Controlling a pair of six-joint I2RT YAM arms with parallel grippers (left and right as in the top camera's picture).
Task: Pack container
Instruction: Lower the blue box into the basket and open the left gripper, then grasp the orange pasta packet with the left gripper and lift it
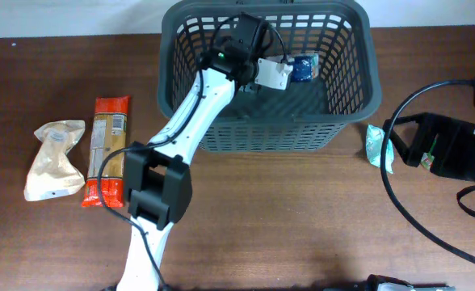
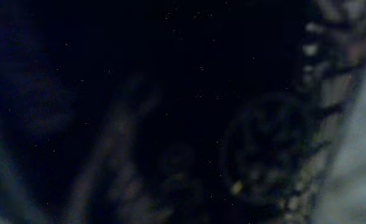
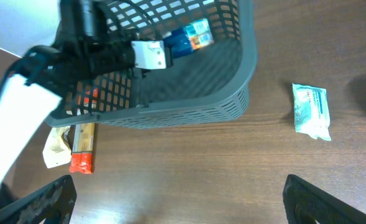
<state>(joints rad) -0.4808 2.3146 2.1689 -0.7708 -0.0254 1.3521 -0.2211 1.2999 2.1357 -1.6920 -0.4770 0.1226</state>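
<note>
The container, a dark grey slotted basket [image 1: 359,89], stands at the back centre of the table; it also shows in the right wrist view [image 3: 233,99]. My left arm reaches into it, and my left gripper [image 1: 284,74] is low inside, closed on a blue packet [image 1: 304,67]. The left wrist view is dark and blurred, showing only lattice, so the jaws cannot be read. My right gripper [image 3: 180,199] is open and empty above bare table, right of the basket [image 1: 411,145].
A white and green packet [image 1: 378,147] lies on the table between the basket and my right gripper [image 3: 312,111]. A long red and orange packet [image 1: 108,149] and a beige bag [image 1: 54,158] lie at the left. Black cables loop at the right.
</note>
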